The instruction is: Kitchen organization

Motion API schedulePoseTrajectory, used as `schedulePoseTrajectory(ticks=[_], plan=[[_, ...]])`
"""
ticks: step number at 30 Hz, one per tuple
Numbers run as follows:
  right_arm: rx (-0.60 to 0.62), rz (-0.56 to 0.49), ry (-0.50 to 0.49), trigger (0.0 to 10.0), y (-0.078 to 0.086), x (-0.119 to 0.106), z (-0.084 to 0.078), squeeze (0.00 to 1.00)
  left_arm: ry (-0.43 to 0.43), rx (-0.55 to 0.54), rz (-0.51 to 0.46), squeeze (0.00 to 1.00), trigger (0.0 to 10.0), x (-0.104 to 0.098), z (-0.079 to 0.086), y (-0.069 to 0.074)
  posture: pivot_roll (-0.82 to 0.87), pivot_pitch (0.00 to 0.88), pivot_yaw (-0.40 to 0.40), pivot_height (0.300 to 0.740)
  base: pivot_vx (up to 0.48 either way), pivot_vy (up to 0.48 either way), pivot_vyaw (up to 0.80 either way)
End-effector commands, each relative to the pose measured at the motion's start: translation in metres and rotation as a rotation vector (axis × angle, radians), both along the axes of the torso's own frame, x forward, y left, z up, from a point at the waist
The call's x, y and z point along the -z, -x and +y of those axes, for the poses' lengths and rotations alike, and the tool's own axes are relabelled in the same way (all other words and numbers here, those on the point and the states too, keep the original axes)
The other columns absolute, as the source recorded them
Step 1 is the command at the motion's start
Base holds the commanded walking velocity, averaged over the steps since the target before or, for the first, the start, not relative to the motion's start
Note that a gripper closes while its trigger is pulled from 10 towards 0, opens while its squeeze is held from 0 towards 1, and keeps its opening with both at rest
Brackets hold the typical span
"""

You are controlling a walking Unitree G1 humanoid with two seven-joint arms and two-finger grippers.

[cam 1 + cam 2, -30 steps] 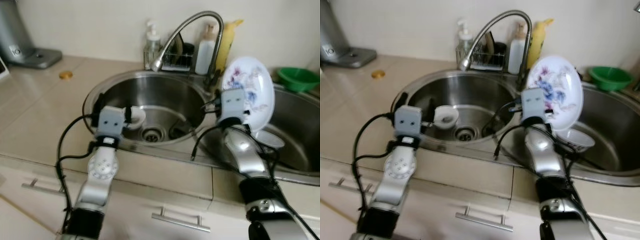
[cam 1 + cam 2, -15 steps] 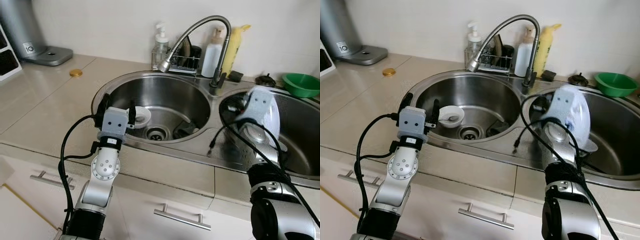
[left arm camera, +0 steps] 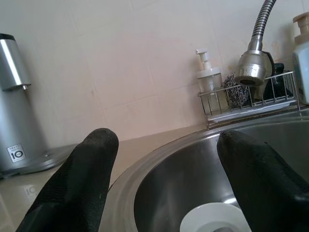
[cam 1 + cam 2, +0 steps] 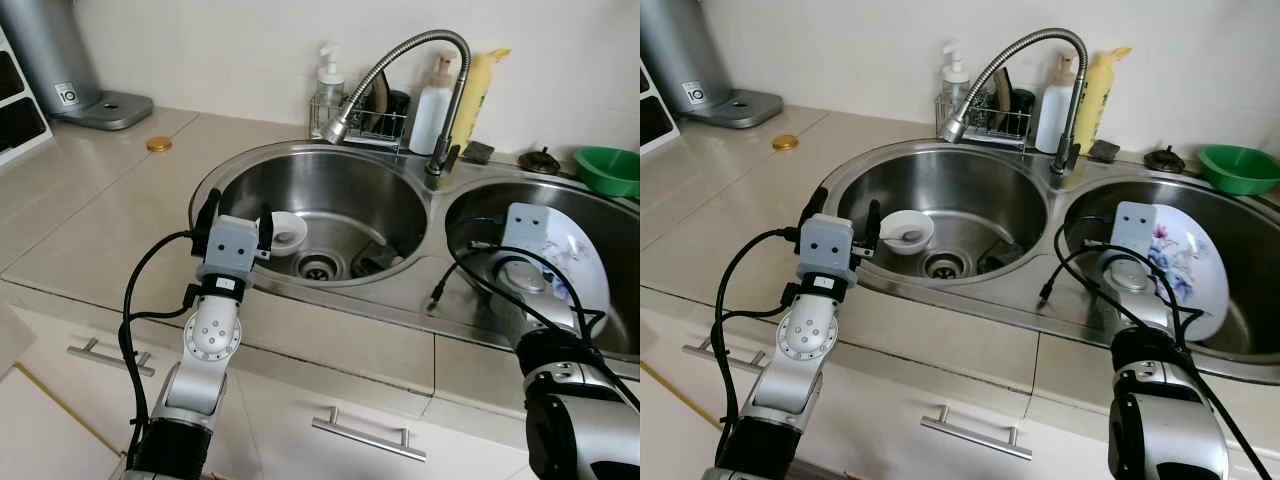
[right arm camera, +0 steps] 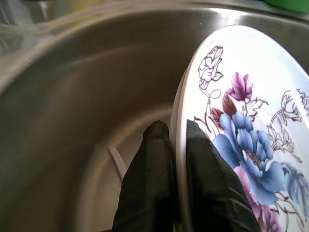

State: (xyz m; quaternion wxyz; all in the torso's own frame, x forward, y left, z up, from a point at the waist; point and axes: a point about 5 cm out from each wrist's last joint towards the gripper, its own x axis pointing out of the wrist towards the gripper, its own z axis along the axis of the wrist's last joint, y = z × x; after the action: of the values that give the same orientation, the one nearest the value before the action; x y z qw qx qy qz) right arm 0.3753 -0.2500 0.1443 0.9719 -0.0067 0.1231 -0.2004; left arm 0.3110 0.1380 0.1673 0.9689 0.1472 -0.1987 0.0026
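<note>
A white plate with blue and purple flowers (image 4: 1180, 262) leans tilted inside the right sink basin (image 4: 1240, 215). My right gripper (image 5: 176, 133) is shut on its rim, one black finger on each face, low in that basin. A small white bowl (image 4: 287, 231) sits on the bottom of the left basin (image 4: 330, 190) near the drain. Just left of the bowl, at the basin's near rim, my left gripper (image 3: 164, 140) hangs open with nothing between its fingers (image 3: 87, 174).
A gooseneck faucet (image 4: 400, 60) arches over the left basin. Behind it stand a wire rack (image 4: 365, 125), a soap dispenser and bottles. A green bowl (image 4: 608, 168) sits at the far right, a gold lid (image 4: 158, 144) and a grey appliance (image 4: 50, 60) at the left.
My right arm has lowered the floral plate from upright above the sink divider down into the right basin. The camera has shifted a little; the left gripper holds still.
</note>
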Motion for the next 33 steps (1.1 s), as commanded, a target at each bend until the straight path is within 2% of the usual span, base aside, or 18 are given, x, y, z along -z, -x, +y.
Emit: schedulePoseTrajectory(ticks=[1, 4, 6, 7, 8, 9, 19, 20, 22, 23, 27, 33], plan=[[0.051, 0.048, -0.035, 10.0, 0.003, 0.007, -0.005, 0.00, -0.004, -0.004, 0.028, 0.00, 10.0, 0.005, 0.001, -0.001, 0.00, 0.000, -0.030, 0.740, 0.000, 0.000, 0.00], [0.081, 0.073, -0.080, 10.0, 0.005, 0.013, -0.006, 0.00, -0.003, -0.005, 0.035, 0.00, 10.0, 0.006, 0.001, -0.001, 0.01, 0.000, -0.030, 0.740, 0.000, 0.000, 0.00], [0.106, 0.083, -0.156, 10.0, 0.006, 0.018, -0.005, 0.00, -0.002, -0.004, 0.038, 0.00, 10.0, 0.007, 0.001, -0.001, 0.00, 0.000, -0.028, 0.740, 0.000, 0.000, 0.00], [0.106, 0.083, -0.156, 10.0, 0.006, 0.018, -0.005, 0.00, -0.002, -0.004, 0.038, 0.00, 10.0, 0.007, 0.001, -0.001, 0.00, 0.000, -0.028, 0.740, 0.000, 0.000, 0.00], [0.122, 0.095, -0.244, 10.0, 0.007, 0.023, -0.003, 0.00, -0.003, -0.004, 0.040, 0.00, 10.0, 0.007, 0.001, -0.001, 0.00, 0.000, -0.027, 0.740, 0.000, 0.000, 0.00], [0.125, 0.098, -0.260, 10.0, 0.007, 0.024, -0.002, 0.00, -0.003, -0.003, 0.041, 0.00, 10.0, 0.007, 0.001, -0.001, 0.00, 0.000, -0.027, 0.740, 0.000, 0.000, 0.00], [0.153, 0.094, -0.336, 10.0, 0.009, 0.028, -0.001, 0.00, -0.006, 0.002, 0.049, 0.00, 10.0, 0.009, -0.001, -0.001, 0.00, 0.000, -0.025, 0.740, 0.000, 0.000, 0.00], [0.154, 0.092, -0.344, 10.0, 0.008, 0.028, -0.001, 0.07, -0.006, 0.002, 0.050, 0.00, 10.0, 0.010, 0.000, -0.001, 0.00, 0.000, -0.025, 0.740, 0.000, 0.000, 0.00], [0.153, 0.089, -0.352, 10.0, 0.008, 0.028, 0.000, 0.07, -0.006, 0.003, 0.051, 0.00, 10.0, 0.010, 0.000, -0.001, 0.00, 0.000, -0.025, 0.740, 0.000, 0.000, 0.00], [0.154, 0.087, -0.353, 10.0, 0.009, 0.028, 0.000, 1.00, -0.007, 0.003, 0.052, 0.00, 10.0, 0.010, 0.000, -0.001, 0.00, 0.000, -0.024, 0.740, 0.000, 0.000, 0.00], [0.154, 0.062, -0.358, 10.0, 0.008, 0.027, 0.000, 1.00, -0.010, 0.003, 0.055, 0.00, 10.0, 0.011, 0.000, -0.001, 0.00, 0.000, -0.024, 0.740, 0.000, 0.000, 0.00], [0.154, 0.028, -0.301, 10.0, 0.008, 0.021, -0.002, 1.00, -0.011, 0.004, 0.058, 0.00, 10.0, 0.012, 0.000, -0.001, 0.00, 0.000, -0.023, 0.740, 0.000, 0.000, 0.00]])
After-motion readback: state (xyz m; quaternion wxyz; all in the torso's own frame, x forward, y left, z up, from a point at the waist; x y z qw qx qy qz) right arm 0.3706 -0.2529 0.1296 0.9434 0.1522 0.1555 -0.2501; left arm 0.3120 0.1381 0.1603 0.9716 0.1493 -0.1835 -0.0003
